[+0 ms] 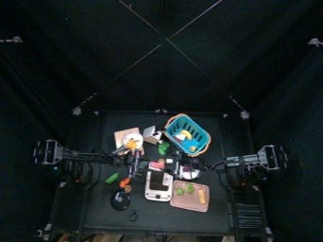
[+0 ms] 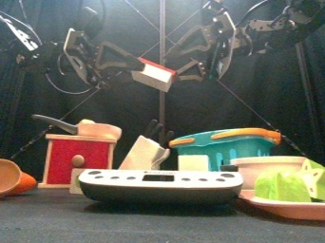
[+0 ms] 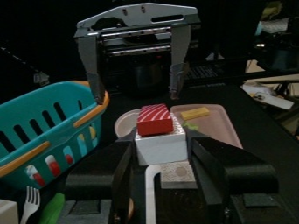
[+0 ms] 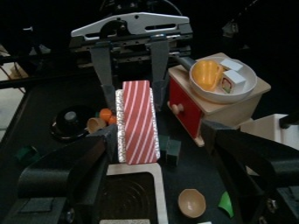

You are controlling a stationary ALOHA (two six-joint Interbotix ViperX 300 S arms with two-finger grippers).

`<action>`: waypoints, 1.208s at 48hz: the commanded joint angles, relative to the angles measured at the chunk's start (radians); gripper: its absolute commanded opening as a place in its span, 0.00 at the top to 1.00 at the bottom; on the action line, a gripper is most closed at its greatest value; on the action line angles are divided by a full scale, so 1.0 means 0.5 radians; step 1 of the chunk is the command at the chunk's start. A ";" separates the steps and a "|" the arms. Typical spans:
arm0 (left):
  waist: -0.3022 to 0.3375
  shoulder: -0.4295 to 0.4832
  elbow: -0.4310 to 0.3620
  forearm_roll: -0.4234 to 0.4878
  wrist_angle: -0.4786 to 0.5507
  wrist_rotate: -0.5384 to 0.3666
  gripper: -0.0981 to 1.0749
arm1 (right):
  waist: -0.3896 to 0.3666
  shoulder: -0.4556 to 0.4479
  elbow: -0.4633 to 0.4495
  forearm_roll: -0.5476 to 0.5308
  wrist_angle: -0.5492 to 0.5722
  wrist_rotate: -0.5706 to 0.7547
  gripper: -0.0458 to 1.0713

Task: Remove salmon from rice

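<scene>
A nigiri, a white rice block (image 3: 163, 147) with a red-and-white striped salmon slice (image 3: 153, 118) on top, hangs in the air above the table's middle (image 2: 155, 74). My left gripper (image 3: 162, 156) is shut on the rice block's sides. My right gripper (image 4: 158, 144) is open, facing the nigiri from the other side, its jaws spread wide on either side of the salmon (image 4: 138, 118) without touching it. In the left wrist view the right gripper's fingers (image 3: 93, 87) stand just beyond the salmon.
Below stand a teal basket (image 2: 223, 147) with an orange rim, a black-and-white scale (image 2: 159, 186), a red wooden grinder box (image 2: 74, 158), a knife block (image 2: 143, 152), a pink plate (image 2: 287, 203) with green food, and an orange bowl (image 2: 10, 177).
</scene>
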State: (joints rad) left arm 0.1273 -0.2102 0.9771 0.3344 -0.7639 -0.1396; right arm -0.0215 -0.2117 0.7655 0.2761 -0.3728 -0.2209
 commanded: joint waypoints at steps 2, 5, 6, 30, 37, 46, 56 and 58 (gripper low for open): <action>-0.003 -0.031 -0.028 -0.003 -0.025 0.003 0.45 | 0.006 -0.009 -0.067 -0.006 -0.018 0.000 0.03; -0.003 -0.028 -0.028 -0.003 -0.025 0.003 0.45 | 0.006 0.012 -0.083 -0.009 -0.018 0.000 0.03; -0.003 -0.028 -0.031 -0.003 -0.025 0.003 0.45 | 0.006 0.018 -0.086 -0.009 -0.018 -0.003 0.03; -0.003 -0.031 -0.025 -0.003 -0.025 0.003 0.45 | -0.009 0.074 -0.129 -0.018 -0.018 0.000 0.03; -0.003 -0.031 -0.021 -0.003 -0.025 0.003 0.45 | -0.009 0.077 -0.129 -0.018 -0.018 0.000 0.03; -0.003 -0.028 -0.015 -0.003 -0.025 0.003 0.45 | -0.012 0.077 -0.132 -0.028 -0.018 0.000 0.04; -0.003 -0.031 -0.012 -0.003 -0.025 0.003 0.45 | -0.015 0.077 -0.132 -0.028 -0.018 0.000 0.12; -0.003 -0.031 -0.012 -0.003 -0.025 0.003 0.45 | -0.015 0.077 -0.132 -0.028 -0.018 0.000 0.14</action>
State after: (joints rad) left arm 0.1258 -0.2086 0.9817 0.3344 -0.7655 -0.1396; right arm -0.0276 -0.1565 0.7240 0.2638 -0.3728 -0.2209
